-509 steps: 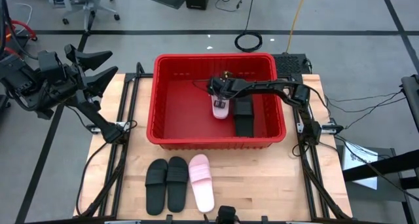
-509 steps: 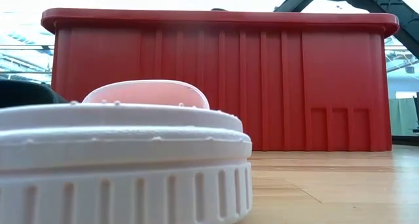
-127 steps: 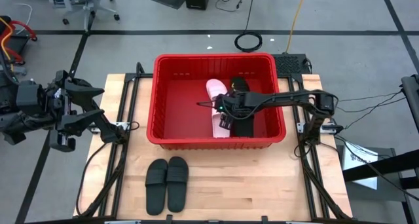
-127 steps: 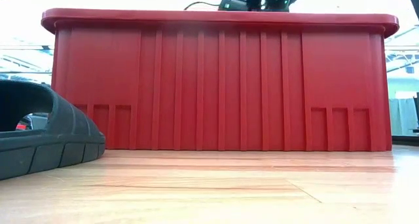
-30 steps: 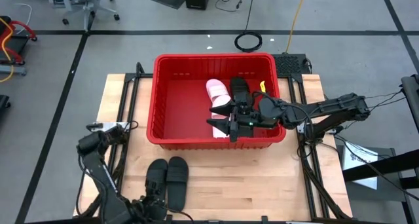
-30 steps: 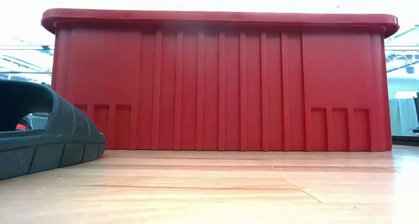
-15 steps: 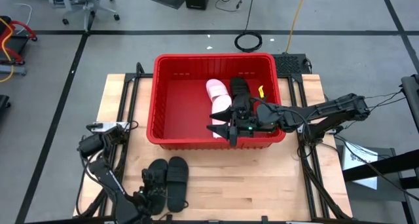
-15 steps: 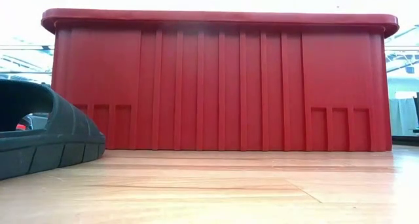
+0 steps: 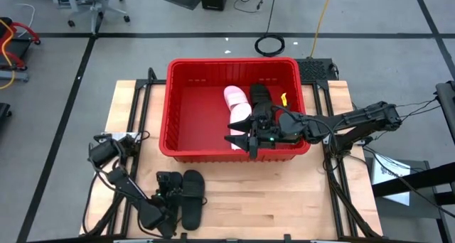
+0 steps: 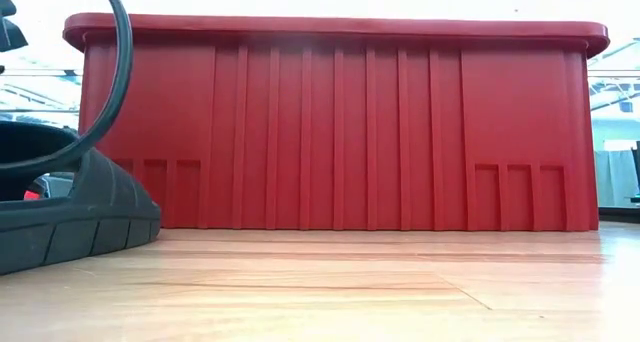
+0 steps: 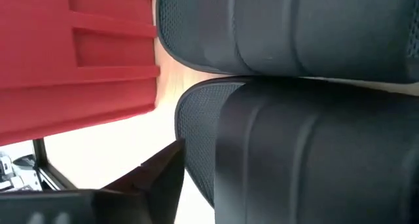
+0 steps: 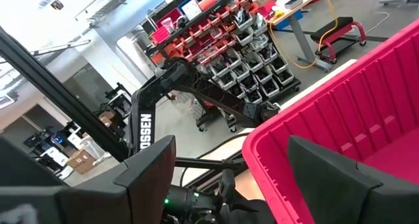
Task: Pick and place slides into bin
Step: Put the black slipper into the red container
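We read only one piece of lettering: white capitals "OSSEN", running lengthwise along a dark link of the left arm [image 12: 145,129], seen in the right wrist view beyond the rim of the bin [image 12: 340,106]; the start of the word is cut off from our sight. We find nothing else legible in any view.

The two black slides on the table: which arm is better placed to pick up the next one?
The left. Its gripper is already low at the two black slides near the table's front edge. The right gripper, fingers open and empty, is over the red bin, farther from them.
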